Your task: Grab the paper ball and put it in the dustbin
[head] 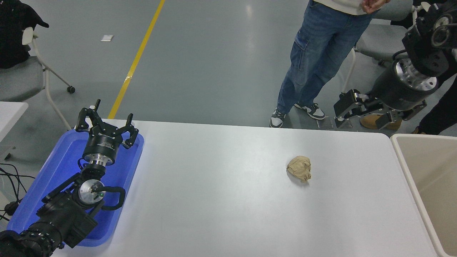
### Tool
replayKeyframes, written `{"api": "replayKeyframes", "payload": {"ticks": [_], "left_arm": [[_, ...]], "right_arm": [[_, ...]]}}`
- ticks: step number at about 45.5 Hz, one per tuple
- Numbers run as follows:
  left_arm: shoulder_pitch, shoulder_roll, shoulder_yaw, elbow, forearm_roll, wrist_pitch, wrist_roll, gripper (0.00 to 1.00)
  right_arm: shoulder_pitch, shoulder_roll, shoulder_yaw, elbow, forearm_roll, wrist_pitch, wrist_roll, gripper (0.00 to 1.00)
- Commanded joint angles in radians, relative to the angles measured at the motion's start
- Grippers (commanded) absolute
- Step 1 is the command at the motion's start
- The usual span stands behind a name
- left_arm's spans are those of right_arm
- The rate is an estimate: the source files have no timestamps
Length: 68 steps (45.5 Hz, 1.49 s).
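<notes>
The paper ball [299, 167], a wrinkly tan lump, lies on the white table [214, 185] right of its middle. The beige dustbin [402, 157] stands at the table's right end, cut off by the picture's edge, and what shows of its inside is bare. My right gripper [364, 115] hangs open and empty above the table's far right corner, well behind and to the right of the ball. My left gripper [106, 123] is parked open over the blue tray [132, 167] at the lower left.
A person in blue jeans [314, 60] stands at the far side, just behind the table's edge. A chair [21, 78] stands at the far left and another [378, 43] behind the right arm.
</notes>
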Motion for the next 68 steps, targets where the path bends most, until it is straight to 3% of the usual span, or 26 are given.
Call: {"api": "replayKeyframes", "payload": {"ticks": [1,68], "left_arm": [[-0.002,0.0,0.0,0.0,0.001,0.0,0.0,1.0],[0.0,0.0,0.0,0.0,0.001,0.0,0.002,1.0]], "right_arm": [[0.003,0.0,0.0,0.0,0.0,0.0,0.0,1.0],[-0.005,0.0,-0.002,-0.011,0.011,0.0,0.0,1.0]]}}
